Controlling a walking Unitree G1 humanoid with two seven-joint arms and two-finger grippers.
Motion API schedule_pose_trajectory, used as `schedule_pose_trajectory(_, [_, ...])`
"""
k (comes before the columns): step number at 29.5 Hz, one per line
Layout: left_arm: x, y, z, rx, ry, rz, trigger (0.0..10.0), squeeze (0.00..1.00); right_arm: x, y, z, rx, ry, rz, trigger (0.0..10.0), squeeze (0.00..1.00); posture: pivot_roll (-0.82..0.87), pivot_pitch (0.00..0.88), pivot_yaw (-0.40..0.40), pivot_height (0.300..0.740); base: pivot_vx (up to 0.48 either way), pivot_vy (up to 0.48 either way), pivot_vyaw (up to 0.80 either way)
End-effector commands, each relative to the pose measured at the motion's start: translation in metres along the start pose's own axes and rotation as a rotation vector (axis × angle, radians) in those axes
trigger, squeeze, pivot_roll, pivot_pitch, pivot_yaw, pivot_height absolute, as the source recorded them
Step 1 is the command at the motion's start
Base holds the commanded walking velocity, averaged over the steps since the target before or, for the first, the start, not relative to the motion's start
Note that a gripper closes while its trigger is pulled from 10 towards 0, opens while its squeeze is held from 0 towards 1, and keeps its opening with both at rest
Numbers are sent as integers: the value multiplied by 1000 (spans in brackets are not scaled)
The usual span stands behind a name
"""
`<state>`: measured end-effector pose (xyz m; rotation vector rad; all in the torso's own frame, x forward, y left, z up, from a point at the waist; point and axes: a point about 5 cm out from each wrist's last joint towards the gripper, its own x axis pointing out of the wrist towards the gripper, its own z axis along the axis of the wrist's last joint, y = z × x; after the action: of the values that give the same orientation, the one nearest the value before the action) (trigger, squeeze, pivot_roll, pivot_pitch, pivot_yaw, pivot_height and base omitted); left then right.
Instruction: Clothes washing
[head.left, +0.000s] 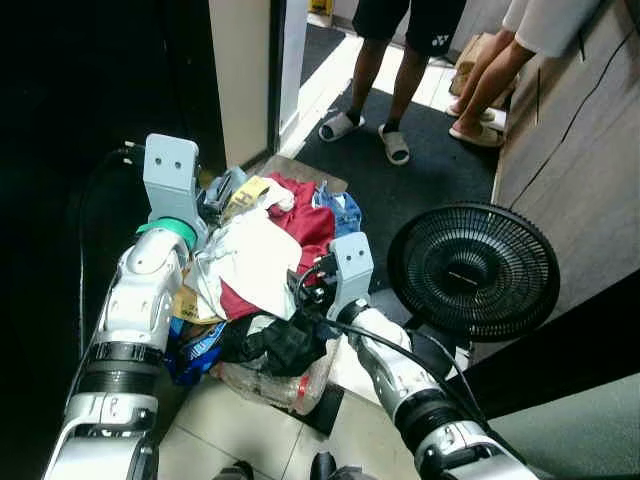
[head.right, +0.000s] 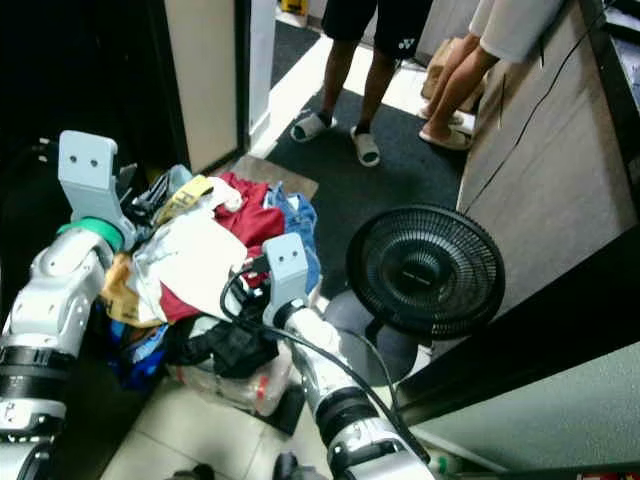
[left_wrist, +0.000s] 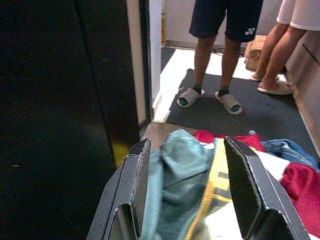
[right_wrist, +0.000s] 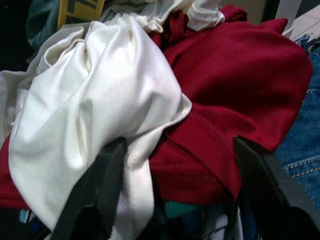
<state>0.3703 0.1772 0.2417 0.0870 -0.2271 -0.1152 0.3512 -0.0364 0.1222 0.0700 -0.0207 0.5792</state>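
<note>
Red and white garments (right_wrist: 165, 115) were straddled by the right end effector (right_wrist: 175, 175), fingers spread; a teal garment (left_wrist: 177, 175) was bracketed by the spread left end effector (left_wrist: 187, 190). A black fan (head.left: 472, 270) was recorded right.

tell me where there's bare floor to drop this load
Free: the dark mat between the clothes pile, the fan and the people's feet. Crowded: the pile itself, with the left pincer and right pincer open on it.
</note>
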Motion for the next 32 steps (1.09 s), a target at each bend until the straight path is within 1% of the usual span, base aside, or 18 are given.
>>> schedule_pose_trajectory(1, [-3,-5,-7,-15,27,-12,10000,0,-4,7,-12,48,23,11,10000,1000,144,214,-72,740,0,0,0])
schedule_pose_trajectory(4, [-4,-8,-6,-20,32,-16,10000,0,-3,13,-11,52,17,44,10000,1000,141,216,-67,740,0,0,0])
schedule_pose_trajectory(6, [-4,-9,-3,-25,31,-18,10000,0,1,20,-5,41,-7,76,10000,1000,139,215,-66,740,0,0,0])
schedule_pose_trajectory(7, [-4,-9,-3,-25,31,-18,10000,0,1,20,-5,41,-7,76,10000,1000,139,215,-66,740,0,0,0])
schedule_pose_trajectory(9, [-4,-9,1,-29,23,-17,10000,0,11,25,20,11,-107,68,10000,1000,147,214,-67,740,0,0,0])
schedule_pose_trajectory(10, [-4,-9,1,-29,23,-17,10000,0,11,25,20,11,-107,68,10000,1000,147,214,-67,740,0,0,0])
schedule_pose_trajectory(12, [-5,-8,4,-31,19,-14,10000,0,18,24,43,4,-192,34,10000,1000,149,213,-68,740,0,0,0])
schedule_pose_trajectory(13, [-5,-8,5,-32,19,-12,10000,0,20,22,49,2,-212,16,10000,0,152,214,-68,740,0,0,0])
schedule_pose_trajectory(16, [-8,-7,5,-30,19,-10,10000,0,25,19,55,-22,-210,8,10000,0,155,216,-69,740,0,0,0])
schedule_pose_trajectory(18, [-9,-7,6,-30,19,-8,10000,0,26,21,56,-28,-206,19,10000,0,160,216,-70,740,0,0,0])
schedule_pose_trajectory(19, [-10,-6,7,-32,19,-4,10000,0,29,26,57,-23,-201,38,10000,0,168,219,-72,740,0,0,0])
schedule_pose_trajectory(21, [-10,-6,8,-33,17,0,10000,0,32,28,55,-16,-184,47,10000,0,177,222,-74,740,0,0,0])
schedule_pose_trajectory(26, [-13,-5,10,-32,18,9,10000,0,34,29,50,12,-143,51,10000,0,194,228,-78,740,0,0,0])
schedule_pose_trajectory(27, [-18,-1,11,-23,20,25,10000,0,37,35,50,20,-128,77,10000,0,229,241,-92,740,0,0,0])
schedule_pose_trajectory(28, [-18,-1,11,-23,20,25,10000,0,37,35,50,20,-128,77,10000,0,229,241,-92,740,0,0,0])
schedule_pose_trajectory(30, [-26,8,13,-8,23,56,10000,0,40,45,52,17,-129,119,10000,0,257,249,-105,740,0,0,0])
schedule_pose_trajectory(31, [-26,8,13,-8,23,56,10000,0,40,45,52,17,-129,119,10000,0,257,249,-105,740,0,0,0])
schedule_pose_trajectory(32, [-30,12,15,-2,22,74,10000,0,41,50,53,21,-131,142,10000,0,269,253,-114,740,0,0,0])
